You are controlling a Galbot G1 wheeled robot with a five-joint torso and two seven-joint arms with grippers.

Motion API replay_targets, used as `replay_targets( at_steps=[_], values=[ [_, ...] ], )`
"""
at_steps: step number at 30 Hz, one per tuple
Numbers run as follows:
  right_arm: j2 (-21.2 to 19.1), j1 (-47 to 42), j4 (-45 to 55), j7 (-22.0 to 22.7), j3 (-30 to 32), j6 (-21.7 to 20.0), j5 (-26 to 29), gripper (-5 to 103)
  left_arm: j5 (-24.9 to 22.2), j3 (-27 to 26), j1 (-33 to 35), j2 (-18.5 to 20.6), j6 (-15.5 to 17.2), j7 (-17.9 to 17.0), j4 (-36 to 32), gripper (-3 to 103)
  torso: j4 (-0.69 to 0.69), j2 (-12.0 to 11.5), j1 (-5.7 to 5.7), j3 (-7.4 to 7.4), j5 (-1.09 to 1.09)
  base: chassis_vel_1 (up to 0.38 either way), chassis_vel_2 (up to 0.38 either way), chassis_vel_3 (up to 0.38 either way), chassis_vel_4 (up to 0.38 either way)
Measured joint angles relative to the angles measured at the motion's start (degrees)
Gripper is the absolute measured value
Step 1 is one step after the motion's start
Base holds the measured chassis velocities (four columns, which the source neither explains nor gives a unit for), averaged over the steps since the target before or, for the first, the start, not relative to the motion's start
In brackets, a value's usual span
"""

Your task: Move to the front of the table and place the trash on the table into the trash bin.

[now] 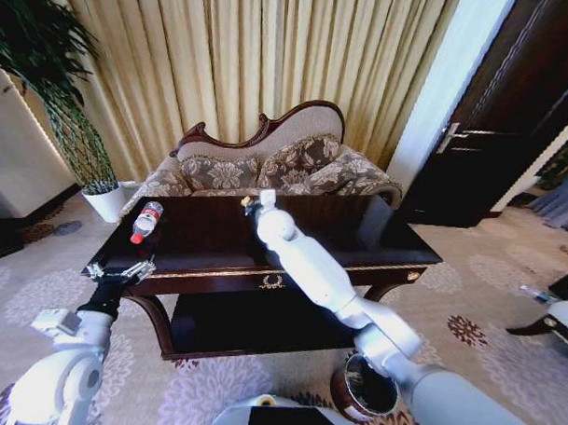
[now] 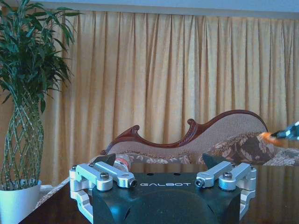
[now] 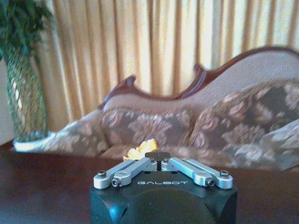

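The right end effector is pinching a yellow-orange trash scrap above the tabletop for binning, while the left end effector is waiting spread at the edge.

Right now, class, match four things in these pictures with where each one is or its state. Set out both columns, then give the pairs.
1. right gripper
2. left gripper
3. trash bin
4. plastic bottle

A. lying on the table, towards the robot's left
B. open, at the table's near left corner
C. shut on a yellow-orange scrap
D. on the carpet, beside the right arm

Pairs: 1-C, 2-B, 3-D, 4-A
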Motion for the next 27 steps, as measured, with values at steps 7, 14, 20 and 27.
replay_targets(
  at_steps=[7, 14, 20, 27],
  values=[
    [-9.6, -3.8, 8.2, -0.5, 4.6, 3.7, -2.7, 0, -0.6, 0.0, 0.0, 0.3, -0.1, -0.5, 0.2, 100, -0.02, 0.0, 0.0, 0.0, 0.01, 0.0, 0.0, 0.0, 0.0],
    [-18.7, -14.2, 16.4, -5.8, 12.5, 7.0, -9.4, 0, -0.9, -0.3, -0.3, 0.8, -0.2, -0.7, 0.6, 100, 0.0, 0.0, 0.0, 0.0, 0.02, 0.0, 0.0, 0.0, 0.0],
    [-23.5, -23.2, 22.5, -7.3, 19.7, 7.2, -9.7, 0, -0.9, -0.1, -0.1, 1.2, -0.2, -0.7, 0.7, 100, -0.01, 0.0, 0.0, 0.0, 0.02, 0.0, 0.0, 0.0, 0.0],
    [-25.9, -31.8, 28.0, -6.8, 23.5, 7.9, -9.1, 0, -0.2, 0.2, -0.2, 1.0, -0.1, -0.7, 2.0, 100, 0.01, 0.0, 0.0, -0.01, -0.01, 0.0, 0.0, 0.0, 0.0]
  ],
)
